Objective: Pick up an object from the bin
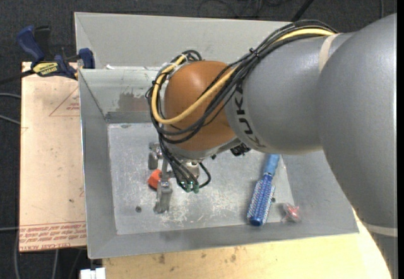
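While the claw (159, 180) hangs low over the left part of the bin's floor, its two grey fingers (163, 199) look spread, one toward the back wall and one toward the front. A small orange-red thing (153, 178) lies in the gap between them or just at its left edge. I cannot tell which, nor whether either finger touches it. No grip shows yet.

To do this step well, I judge the claw should first be centred so the orange-red thing sits squarely in the gap. It should then go down to the floor, close, and lift straight up. Closing off-centre could flick so small a piece toward the left wall.

Above the claw, the orange cover (196, 104) and its cables hide much of the floor behind. Around the piece, the floor that shows is bare. The bin (95, 145) has its left wall near the claw and its front wall a little farther off. A blue brush (262, 192) and a small pink thing (291, 211) lie well apart to the right, clear of a vertical lift.
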`<action>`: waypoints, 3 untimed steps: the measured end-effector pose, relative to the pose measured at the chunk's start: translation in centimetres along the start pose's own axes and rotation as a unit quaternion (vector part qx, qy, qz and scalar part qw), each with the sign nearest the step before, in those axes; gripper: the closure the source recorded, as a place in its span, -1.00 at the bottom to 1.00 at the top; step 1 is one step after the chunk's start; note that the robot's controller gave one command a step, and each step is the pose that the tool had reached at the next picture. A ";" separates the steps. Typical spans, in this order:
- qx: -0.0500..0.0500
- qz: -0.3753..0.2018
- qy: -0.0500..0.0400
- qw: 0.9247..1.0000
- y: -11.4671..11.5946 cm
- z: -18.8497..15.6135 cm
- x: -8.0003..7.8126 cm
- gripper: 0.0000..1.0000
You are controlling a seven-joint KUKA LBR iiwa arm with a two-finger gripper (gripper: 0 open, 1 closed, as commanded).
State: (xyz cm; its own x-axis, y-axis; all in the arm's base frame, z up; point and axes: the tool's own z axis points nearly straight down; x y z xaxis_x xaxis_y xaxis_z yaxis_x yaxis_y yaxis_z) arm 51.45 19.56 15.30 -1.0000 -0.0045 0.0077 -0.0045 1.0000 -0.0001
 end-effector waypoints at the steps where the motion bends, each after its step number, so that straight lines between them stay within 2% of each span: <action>1: 0.001 0.024 -0.003 1.000 -5.7 3.0 -3.0 -1.00; 2: 0.000 0.019 -0.001 1.000 -3.4 8.7 -0.4 -1.00; 3: -0.002 0.009 -0.006 1.000 -0.7 8.2 -4.1 -1.00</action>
State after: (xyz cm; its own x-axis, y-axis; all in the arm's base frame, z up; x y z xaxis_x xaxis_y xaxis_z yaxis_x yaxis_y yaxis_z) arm 55.53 18.88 7.03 -0.9999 0.0135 -0.0050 0.0135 0.9999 0.0037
